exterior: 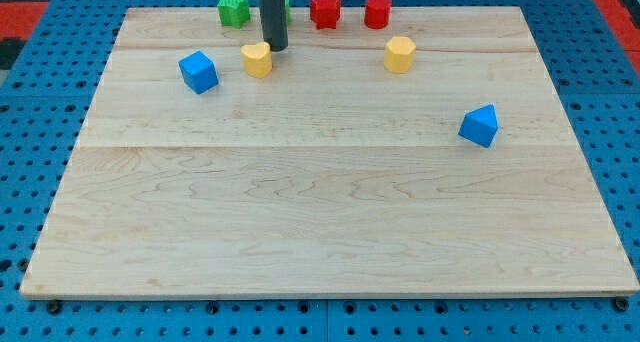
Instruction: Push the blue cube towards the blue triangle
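Note:
The blue cube (198, 71) sits on the wooden board (330, 202) near the view's top left. The blue triangle (480, 125) lies far to the right, a little lower. My tip (275, 47) stands at the view's top, just above and right of a yellow heart-shaped block (258, 59), nearly touching it. The tip is to the right of the blue cube, with the yellow block between them.
A green star block (233, 8) and another green block (286, 4), mostly hidden behind the rod, sit at the top edge. A red star block (325, 10), a red cylinder (377, 11) and a yellow hexagonal block (399, 54) stand to the right.

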Robot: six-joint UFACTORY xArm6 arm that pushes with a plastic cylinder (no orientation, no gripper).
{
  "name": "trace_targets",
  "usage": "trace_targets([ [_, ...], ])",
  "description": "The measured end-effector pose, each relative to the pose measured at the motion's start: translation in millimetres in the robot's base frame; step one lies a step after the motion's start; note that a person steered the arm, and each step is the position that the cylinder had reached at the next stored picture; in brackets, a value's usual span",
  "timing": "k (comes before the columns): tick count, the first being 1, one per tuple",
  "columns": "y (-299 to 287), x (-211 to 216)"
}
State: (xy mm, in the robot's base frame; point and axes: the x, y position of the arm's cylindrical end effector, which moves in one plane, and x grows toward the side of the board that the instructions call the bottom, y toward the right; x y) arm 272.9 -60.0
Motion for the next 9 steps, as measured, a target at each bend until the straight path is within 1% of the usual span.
trace_targets([
  [1, -15, 4],
  [3, -136, 8],
  [4, -134, 39],
  [5, -2, 51],
  [6, 63, 74],
  [7, -23, 74],
  [8, -62, 84],
  [9, -135, 112],
])
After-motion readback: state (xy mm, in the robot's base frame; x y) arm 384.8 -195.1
